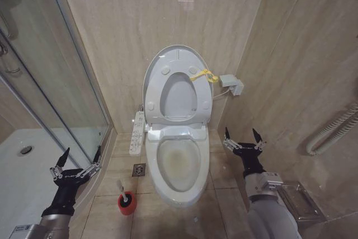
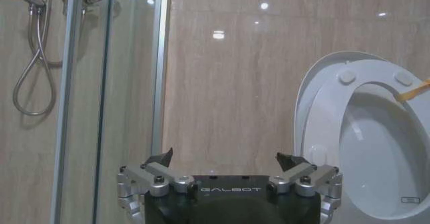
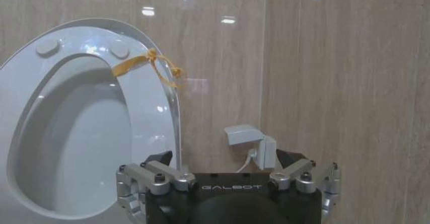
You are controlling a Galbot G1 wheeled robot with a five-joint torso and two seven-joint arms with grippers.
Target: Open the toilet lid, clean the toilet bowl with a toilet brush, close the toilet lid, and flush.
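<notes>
With the lid (image 1: pixel 178 60) raised, the brush (image 1: pixel 125 191) is seen upright in its holder right of the left gripper (image 1: pixel 76 160), nearer than the right gripper (image 1: pixel 243 137), both fingers spread, empty.

Even light, glare spots on wall tiles (image 3: pixel 228 19).

Head cam looks down from above at the toilet bowl (image 1: pixel 180 163); both wrist cams face the wall, sharing the raised toilet lid (image 2: pixel 323 78) w/ it.
</notes>
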